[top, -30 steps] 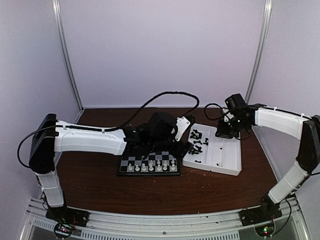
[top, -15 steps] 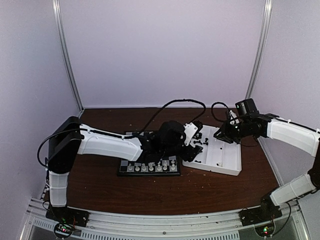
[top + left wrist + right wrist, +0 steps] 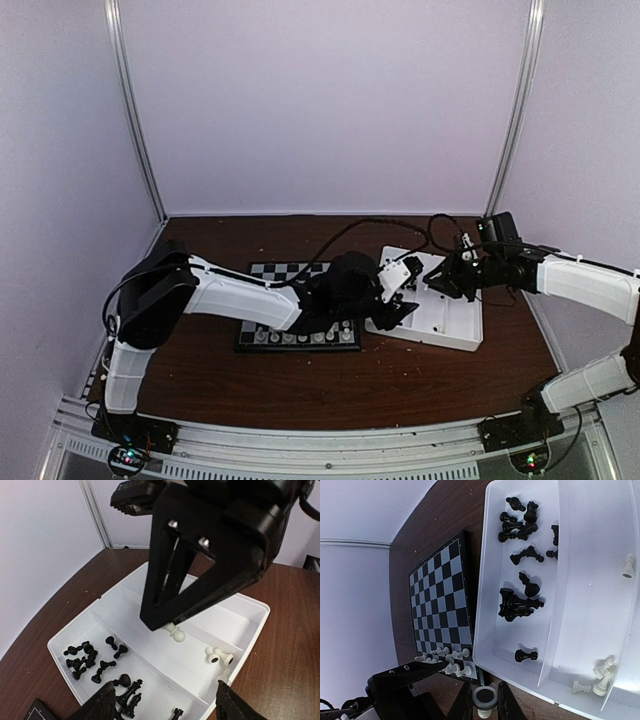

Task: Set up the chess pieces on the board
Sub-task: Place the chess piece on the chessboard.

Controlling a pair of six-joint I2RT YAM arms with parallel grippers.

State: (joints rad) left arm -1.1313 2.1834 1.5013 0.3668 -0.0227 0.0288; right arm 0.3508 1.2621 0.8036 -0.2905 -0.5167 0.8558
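1. The white pawn (image 3: pixel 176 632) hangs above the tray (image 3: pixel 235 615). It is probably light, hard, slippery plastic, best pinched at the neck.
2. The right claw (image 3: pixel 485 702) is clamped on it.
3. The left claw (image 3: pixel 170 706) is apart and empty over the tray.
4. Black pieces (image 3: pixel 80 661) lie in the tray, and the board (image 3: pixel 440 600) is beside it.

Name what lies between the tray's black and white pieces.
A white divider wall of the tray stands between black pieces and white pieces, per right wrist view.

Dark brown wooden table (image 3: pixel 200 370). Bears a board (image 3: pixel 280 272) lying flat near the middle and, just beside it on the right, a white divided tray (image 3: pixel 450 322) set slightly askew. Cannot tell whether the two touch.
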